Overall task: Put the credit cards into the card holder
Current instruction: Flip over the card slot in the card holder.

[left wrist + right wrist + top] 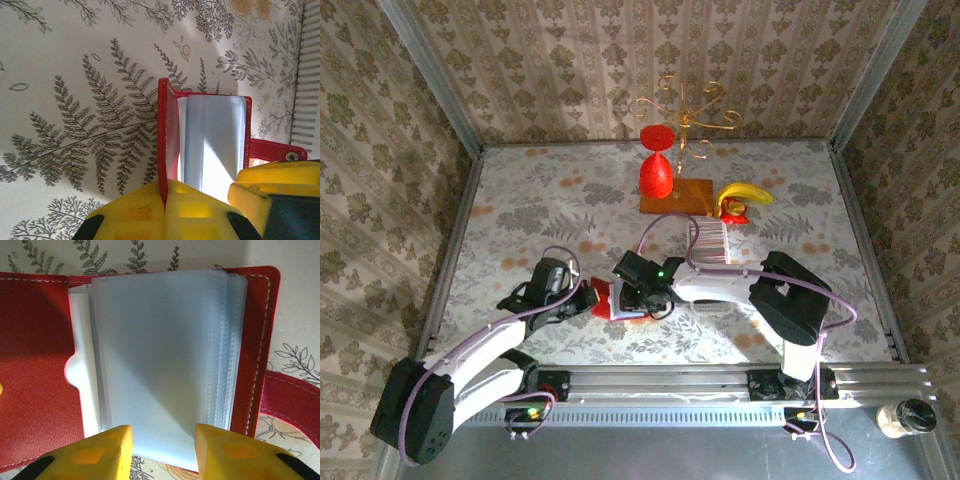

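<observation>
The red card holder (610, 301) lies open on the leaf-patterned cloth between my two grippers. My left gripper (164, 196) is shut on the edge of its raised red cover (169, 135). The pale blue-grey sleeves (215, 135) and the clasp tab (277, 150) lie to the right of that cover. My right gripper (163, 450) is open, one yellow finger on each side of the near edge of the sleeve stack (160, 355), with nothing gripped. A white slatted rack lies just behind the right arm, and its edge (307, 75) is also in the left wrist view.
A red goblet (657, 172) stands on a brown wooden board (677, 197) at the back, with a gold wire stand (685, 108) behind it and a banana (744, 194) to its right. A small jar (906, 417) sits off the table's near right corner.
</observation>
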### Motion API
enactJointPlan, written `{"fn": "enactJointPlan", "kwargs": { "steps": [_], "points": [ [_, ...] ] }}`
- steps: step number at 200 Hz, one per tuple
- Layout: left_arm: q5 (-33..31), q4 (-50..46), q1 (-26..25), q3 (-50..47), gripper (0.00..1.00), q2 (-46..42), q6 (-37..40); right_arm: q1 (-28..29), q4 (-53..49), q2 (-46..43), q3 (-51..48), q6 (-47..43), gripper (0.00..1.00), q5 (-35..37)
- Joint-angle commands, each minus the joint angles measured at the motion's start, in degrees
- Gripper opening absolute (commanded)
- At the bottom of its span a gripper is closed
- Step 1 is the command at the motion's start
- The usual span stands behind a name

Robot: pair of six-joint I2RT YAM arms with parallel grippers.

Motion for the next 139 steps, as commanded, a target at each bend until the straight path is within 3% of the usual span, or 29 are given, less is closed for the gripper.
{"fn": "enactJointPlan", "kwargs": {
  "steps": [1,139],
  "points": [
    [-0.05,0.31,-0.63,-1.19,0.00,-0.49,-0.92,0.39,0.10,1.64,0.69,1.58,0.40,-0.55],
    [-2.07,2.38,-2.61,-3.14,0.00,0.60,-2.24,0.56,13.03,2.25,-2.54,6.83,0.43,-4.70]
  ]
}}
